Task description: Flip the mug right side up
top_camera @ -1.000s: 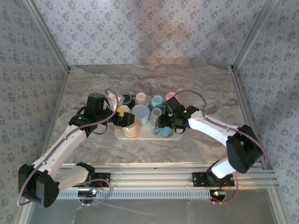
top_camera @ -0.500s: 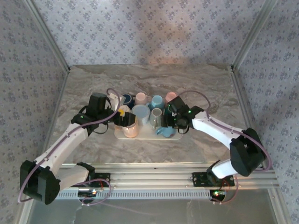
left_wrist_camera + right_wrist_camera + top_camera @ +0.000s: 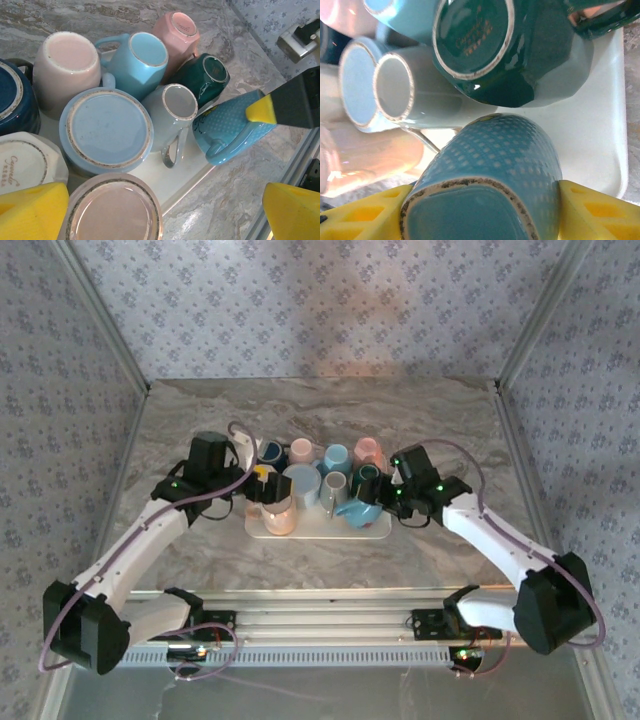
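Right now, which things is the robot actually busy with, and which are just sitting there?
Busy with: dotted blue mug, tilted, clamped in the right gripper.
Just sitting: dark green mug, grey mug, pale blue mug, pink mug, all upside down on the white tray.

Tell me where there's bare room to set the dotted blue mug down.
Widest bare table lies behind the tray, up to the back wall. A narrower strip runs between the tray's near edge and the rail, between left arm and right arm. On the tray the near right corner, beside the grey mug, is bare; elsewhere upturned mugs stand packed.
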